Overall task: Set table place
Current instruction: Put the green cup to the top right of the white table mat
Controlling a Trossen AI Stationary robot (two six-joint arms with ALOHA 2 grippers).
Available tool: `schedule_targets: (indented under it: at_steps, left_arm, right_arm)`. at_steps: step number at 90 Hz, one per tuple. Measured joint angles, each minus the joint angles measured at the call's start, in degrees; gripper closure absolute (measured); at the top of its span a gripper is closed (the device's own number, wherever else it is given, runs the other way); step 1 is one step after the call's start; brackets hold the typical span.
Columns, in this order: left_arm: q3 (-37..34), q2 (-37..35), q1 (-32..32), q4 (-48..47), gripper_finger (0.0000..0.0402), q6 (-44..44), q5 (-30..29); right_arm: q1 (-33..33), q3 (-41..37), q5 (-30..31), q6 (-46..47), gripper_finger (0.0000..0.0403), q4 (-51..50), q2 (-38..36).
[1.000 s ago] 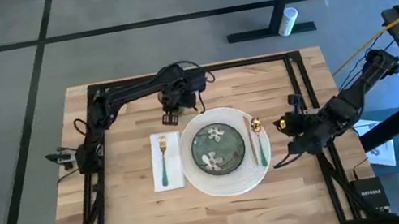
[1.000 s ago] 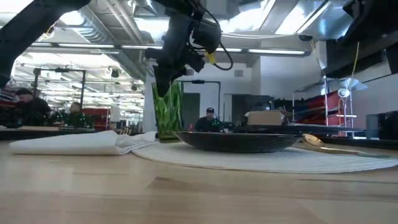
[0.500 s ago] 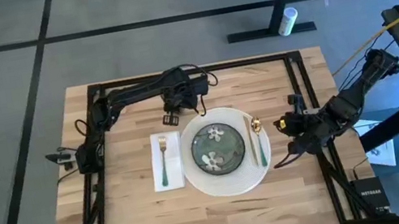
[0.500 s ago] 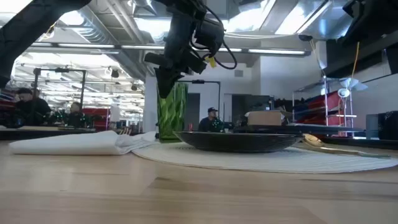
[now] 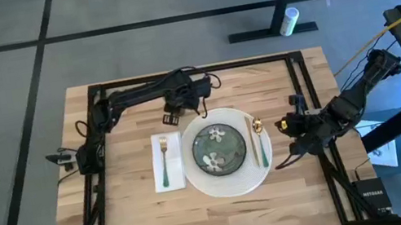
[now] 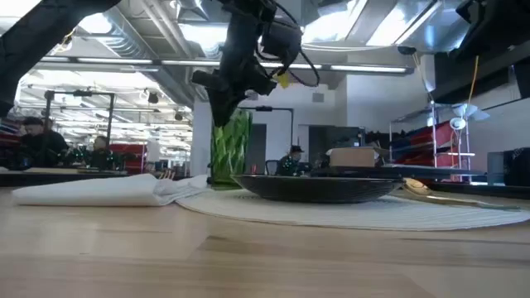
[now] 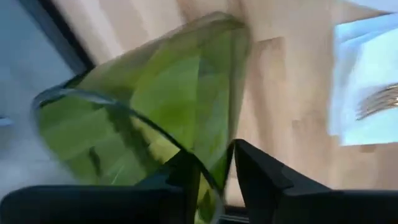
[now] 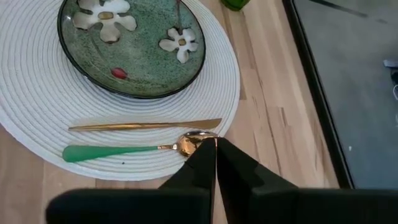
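Green cup (image 6: 229, 147) stands upright on the table (image 5: 143, 209) at the far edge of the white woven placemat (image 5: 234, 185), behind the green floral plate (image 5: 219, 150). Left gripper (image 6: 224, 108) is clamped on the cup's rim, one finger inside the glass and one outside. White napkin (image 5: 166, 161) lies left of the plate with the green fork (image 5: 164, 160) on it. A gold knife (image 8: 144, 126) and a green-handled spoon (image 8: 130, 149) lie on the mat right of the plate. Right gripper (image 8: 215, 163), fingers pressed together and holding nothing, hovers near the spoon's bowl at the table's right edge.
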Motion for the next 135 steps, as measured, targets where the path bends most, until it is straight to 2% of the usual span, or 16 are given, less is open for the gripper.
schedule_targets:
  at_steps: [13,41,78,92,100,119,135]
  left_arm:
    - [3.3,0.0,-0.5,0.0,0.0308,0.0,-2.3]
    - [9.5,-0.1,-0.7,0.1,0.0307,-0.6,-2.5]
    - [10.0,-0.1,-0.6,0.1,0.0307,-1.8,-2.5]
    - [9.9,-0.2,-0.8,-0.2,0.0321,-5.0,-2.8]
    - [9.9,-0.2,-1.5,-0.6,0.0336,-6.1,-5.6]
    - [9.9,-4.0,-4.8,-0.6,0.0378,-3.4,-17.8]
    - [9.9,-10.7,-7.1,-0.6,0.04,-8.5,-17.5]
  right_arm:
    - [0.0,0.0,0.6,-1.2,0.0403,0.0,0.0]
    - [0.0,0.0,0.6,-1.3,0.0403,-0.1,0.0]
    - [0.0,0.0,0.6,-2.6,0.0403,0.0,0.0]
    - [0.0,0.0,-0.2,-2.9,0.0403,0.0,0.0]
    - [0.0,0.0,-0.4,-3.0,0.0403,0.0,0.0]
    - [0.0,0.0,-0.2,-6.7,0.0403,0.3,0.0]
    - [0.0,0.0,3.6,-10.2,0.0403,0.7,0.0]
